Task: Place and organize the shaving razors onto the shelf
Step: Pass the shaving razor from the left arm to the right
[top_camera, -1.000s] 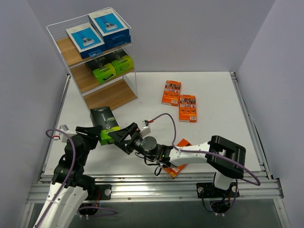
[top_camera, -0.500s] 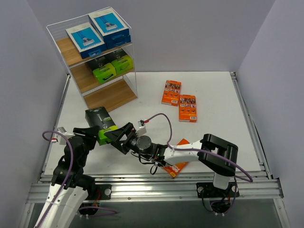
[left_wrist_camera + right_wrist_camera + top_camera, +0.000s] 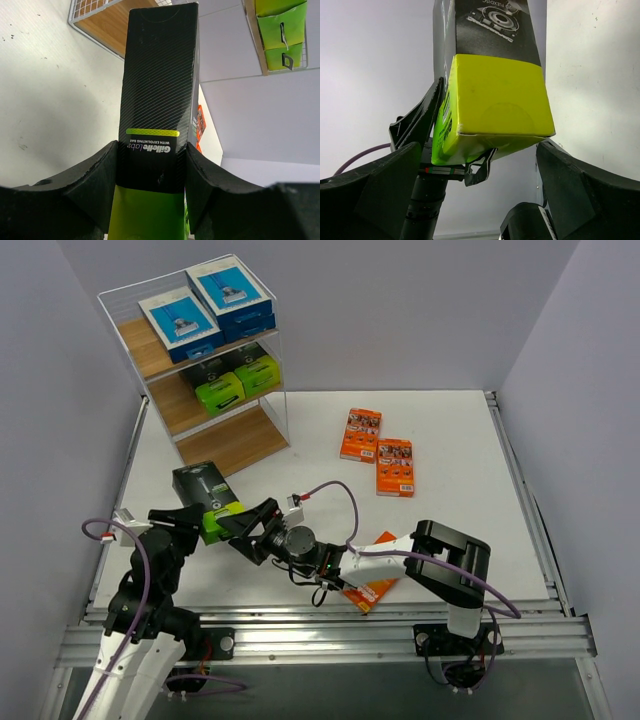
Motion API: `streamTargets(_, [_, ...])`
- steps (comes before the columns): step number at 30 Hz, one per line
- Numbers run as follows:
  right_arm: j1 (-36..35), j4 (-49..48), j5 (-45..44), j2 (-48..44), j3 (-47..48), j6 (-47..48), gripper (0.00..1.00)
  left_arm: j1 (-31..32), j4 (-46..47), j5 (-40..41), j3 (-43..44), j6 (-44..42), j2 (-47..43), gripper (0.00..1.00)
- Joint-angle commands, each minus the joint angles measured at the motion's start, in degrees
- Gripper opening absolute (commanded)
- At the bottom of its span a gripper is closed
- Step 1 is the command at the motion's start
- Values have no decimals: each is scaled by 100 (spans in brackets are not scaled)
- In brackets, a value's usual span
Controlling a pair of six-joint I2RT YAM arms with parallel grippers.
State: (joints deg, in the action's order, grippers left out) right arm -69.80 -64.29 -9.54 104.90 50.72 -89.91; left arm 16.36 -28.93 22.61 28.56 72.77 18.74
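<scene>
**HELD PACK BETWEEN TWO CLAWS, NEAR-LEFT TABLE**

Item 1. Left gripper (image 3: 151, 170): half-spread and clenched on the black-and-lime razor pack (image 3: 160, 75). Its fingers (image 3: 95, 175) press both long sides at the point where the black print meets the lime end. The pack is lifted off the table (image 3: 450, 430), with its black end pointing towards the shelf (image 3: 232, 440).

Item 2. Right gripper (image 3: 480, 147): jaws spread wide, one on each side of the pack's lime end, which sits between them. The right wrist view does not settle whether the pads touch the carton. This claw shows no grip.

Item 3. Shelf, far-left corner.
- Top tier: three blue-and-white packs (image 3: 178, 324) (image 3: 232, 292).
- Middle tier: two lime-ended packs (image 3: 220, 393) (image 3: 258, 373).
- Bottom board: bare wood.

Item 4. Orange packs.
- Two (image 3: 360, 434) (image 3: 395, 467) lie flat at mid-table, just beside each other.
- A third (image 3: 372, 593) lies at the near edge, partly under the right arm.

Change against the frame a second earlier: the held pack and both claws have shifted towards the table's left side. The right arm has stretched further across to follow. The shelf stock and the orange packs are unmoved.
</scene>
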Motion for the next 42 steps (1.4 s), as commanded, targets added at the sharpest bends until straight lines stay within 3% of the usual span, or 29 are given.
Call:
streamTargets(1, [-25,-216,-13,-22,201,-27,94,-10,695,94,405,106,-169,2])
streamTargets(9, [-42,-268,-22,12,193,-35,93,-1,757,7,414,88,-178,2])
streamTargets(16, [-69,-84,-214,101,535,-44,78,-10,898,-99,212,88,-292,2])
streamTargets(26, [-253,549,-1357,-303,747,123,62,-10,968,50,168,-44,-292,2])
streamTargets(38, [-184,259,-1885,-567,676,271,32,-1,1117,51,-113,-193,-503,3])
streamTargets(39, [-174,242,-1894,-585,685,289,23,7,1109,24,-148,-176,-521,4])
streamTargets(42, [-113,242,-1876,-646,737,377,14,-1,1100,-46,-236,-97,-529,6])
